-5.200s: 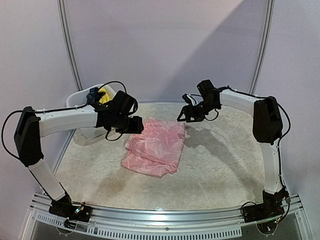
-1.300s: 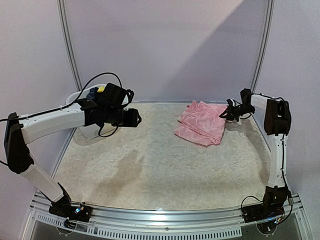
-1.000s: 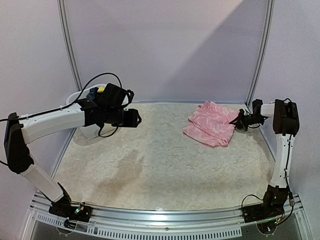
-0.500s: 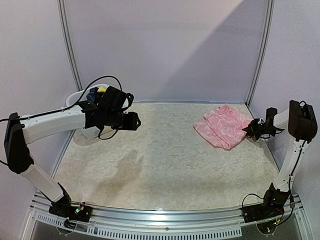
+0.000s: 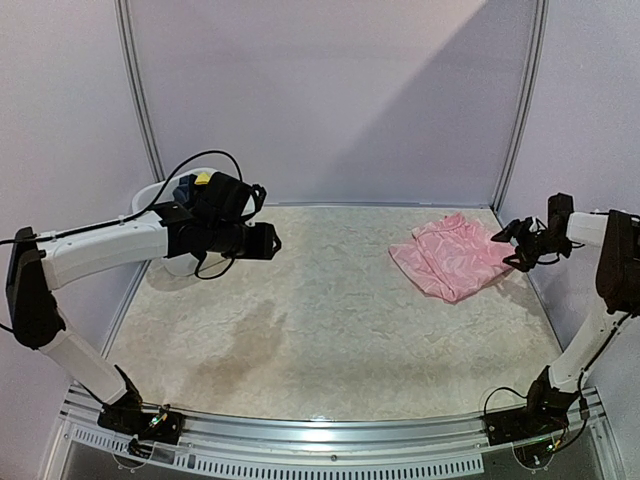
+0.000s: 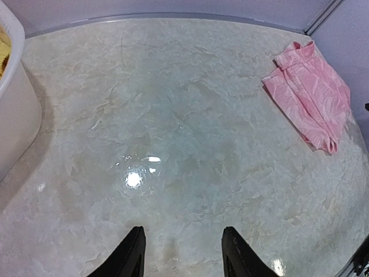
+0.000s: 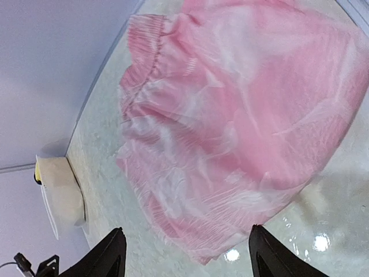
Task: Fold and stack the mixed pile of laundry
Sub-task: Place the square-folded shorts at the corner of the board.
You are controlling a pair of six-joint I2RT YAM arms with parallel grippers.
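**At far-right table edge: pink piece lies free**

Your right gripper (image 7: 187, 228) hangs spread wide and empty just above the thin pink ruffled piece (image 5: 452, 262). That piece lies flat near the back-right corner of the table (image 5: 330, 330). Your left gripper (image 6: 183, 229) is part-open and empty, beside the white tub (image 5: 150, 200) holding the yellow piece (image 5: 204, 178). Expect light, limp, slidey cloth. Pinch the gathered ruffle edge (image 7: 138, 75), not the middle.
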